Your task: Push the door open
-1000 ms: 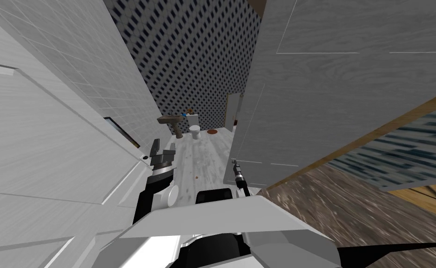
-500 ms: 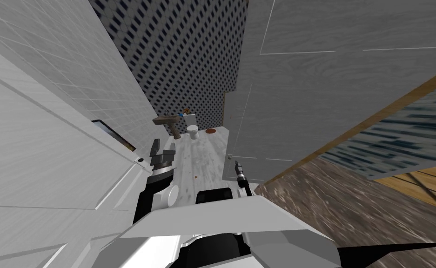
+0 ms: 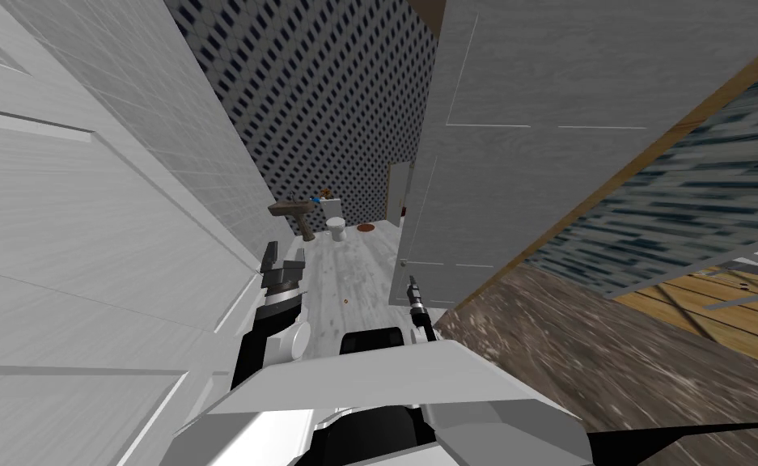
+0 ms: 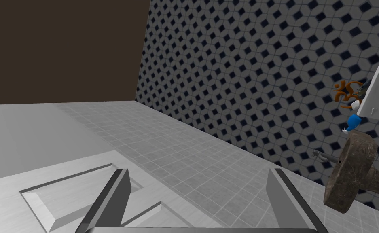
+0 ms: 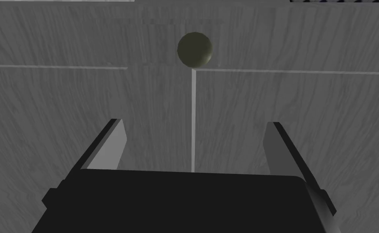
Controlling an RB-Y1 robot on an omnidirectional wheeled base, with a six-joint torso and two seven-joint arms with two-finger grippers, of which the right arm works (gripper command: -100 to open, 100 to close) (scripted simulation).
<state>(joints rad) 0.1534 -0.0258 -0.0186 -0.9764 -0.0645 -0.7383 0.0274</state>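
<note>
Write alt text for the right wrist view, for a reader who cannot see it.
The right gripper, its two fingers open and holding nothing, faces a grey wood-grain door close ahead. A round, dull olive knob sits on the door beyond the fingertips, roughly in line with the gap between them.

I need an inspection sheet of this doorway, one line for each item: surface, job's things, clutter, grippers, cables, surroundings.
surface: pale plank floor ahead; brown floor on my right.
job's things: grey door, its round knob ahead of the right gripper; contact cannot be told.
clutter: red-brown mat beside the toilet.
grippers: left gripper open, beside a white panelled door; right gripper open, empty.
cables: nothing seen.
surroundings: brown sink, patterned wall, tiled wall.
</note>
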